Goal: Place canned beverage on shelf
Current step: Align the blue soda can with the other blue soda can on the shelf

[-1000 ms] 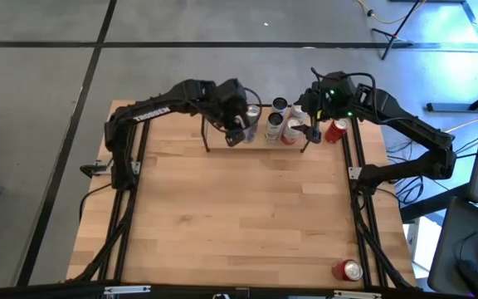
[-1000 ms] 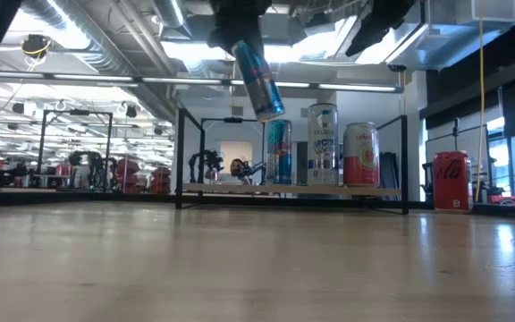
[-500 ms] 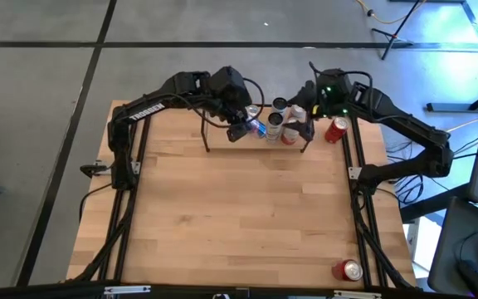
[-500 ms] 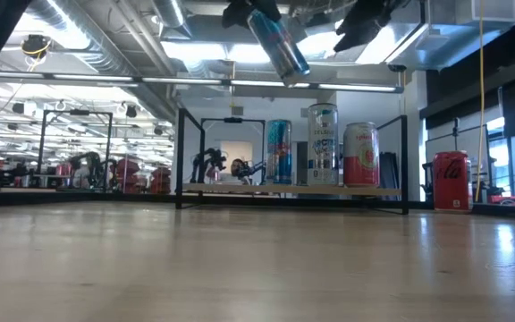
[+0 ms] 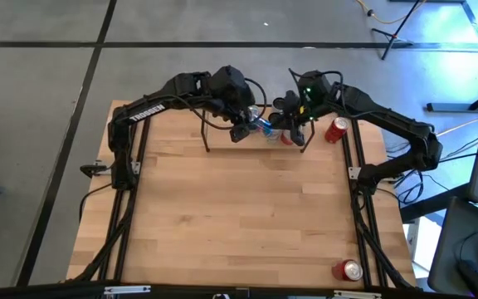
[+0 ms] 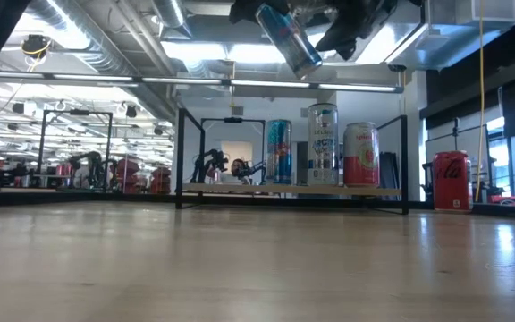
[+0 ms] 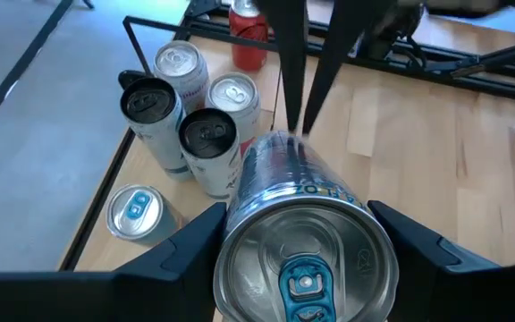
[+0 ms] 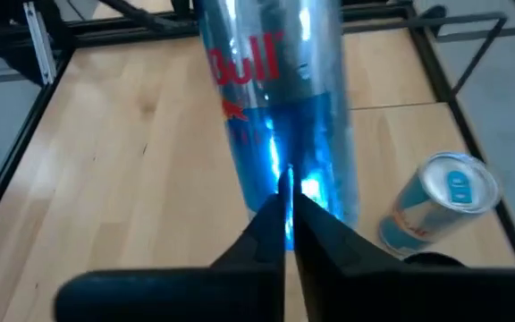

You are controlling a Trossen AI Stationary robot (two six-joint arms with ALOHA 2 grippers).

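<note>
My left gripper (image 5: 247, 127) grips a blue and silver can (image 6: 289, 38) and holds it high above the shelf (image 6: 293, 190). The shelf is a low wood plank between black wire frames at the table's far edge. Several cans stand upright on it (image 7: 208, 143). My right gripper (image 5: 279, 124) is shut. Its tips (image 8: 284, 179) stand at the held can's side, near its bottom end. My left gripper pinches the can's wall by its tab end (image 7: 307, 224), one finger (image 7: 190, 246) on each side. The fingers come from the table's left, slanting down, and lie along the can. The can is lifted clear and tilted, bottom end lower, toward the right. My right gripper's shut fingertips (image 7: 295, 125) meet the can's side near its bottom end (image 8: 280, 152), coming from the table's right. Whether they press on it or only stand against it, I cannot tell.
A red can (image 5: 336, 129) stands on the table just right of the shelf. Another red can (image 5: 348, 270) stands near the table's near right corner. Black rails run along both table sides. The wide wooden middle of the table (image 5: 239, 216) has nothing on it.
My left gripper has raised the can and carried it toward the table's right, tipping it further over the shelf. My right gripper has moved toward the table's left, up to the can, and has shut.
</note>
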